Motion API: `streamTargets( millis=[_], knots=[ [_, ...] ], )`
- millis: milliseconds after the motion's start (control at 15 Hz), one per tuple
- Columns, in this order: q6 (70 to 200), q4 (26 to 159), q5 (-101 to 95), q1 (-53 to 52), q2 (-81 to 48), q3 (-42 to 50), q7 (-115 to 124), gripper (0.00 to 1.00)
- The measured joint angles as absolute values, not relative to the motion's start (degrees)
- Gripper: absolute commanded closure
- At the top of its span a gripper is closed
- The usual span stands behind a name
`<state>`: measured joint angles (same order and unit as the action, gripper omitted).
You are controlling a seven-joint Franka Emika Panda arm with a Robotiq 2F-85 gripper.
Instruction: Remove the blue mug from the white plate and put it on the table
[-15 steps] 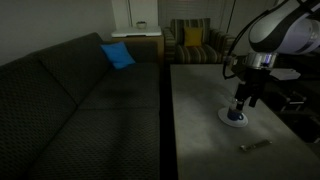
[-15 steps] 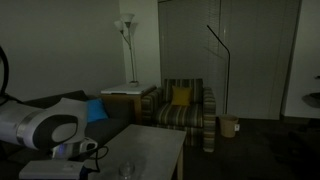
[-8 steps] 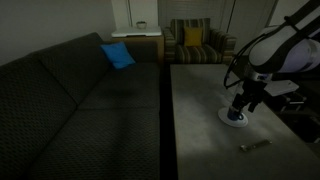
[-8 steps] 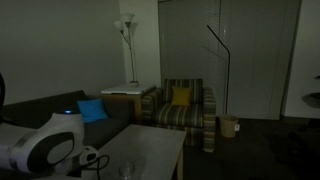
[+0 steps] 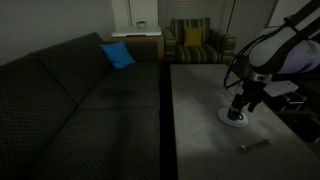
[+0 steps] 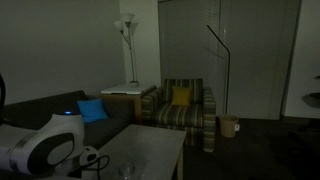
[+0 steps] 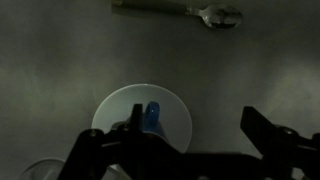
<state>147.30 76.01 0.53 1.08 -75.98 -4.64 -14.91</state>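
1. Gripper (image 5: 240, 104) is hovering just over the small round white plate (image 5: 235, 118) on the long light-grey table (image 5: 195, 130) in an exterior view, having dipped closer a second ago.
2. Bulky white arm (image 6: 45, 148) is filling the lower corner in an exterior view; the plate is not showing.
3. Wrist view: jaws are gaping wide, gripping nothing; the small dark-blue mug (image 7: 152, 118) is standing on the plate beside one jaw, so grasping likely comes next.

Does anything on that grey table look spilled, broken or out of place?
Nothing looks spilled or broken. The blue mug sits on the white plate under the open gripper. The only stray items are a clear glass and a spoon-like utensil lying loose on the table, apart from the plate. The room is dim, so fine damage would not show.
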Motion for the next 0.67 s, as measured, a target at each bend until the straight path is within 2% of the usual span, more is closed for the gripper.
streamTargets(
  millis=[667],
  knots=[
    [143.3,68.1,0.5,0.7,-79.5,-4.1,-13.3,0.0]
  ],
)
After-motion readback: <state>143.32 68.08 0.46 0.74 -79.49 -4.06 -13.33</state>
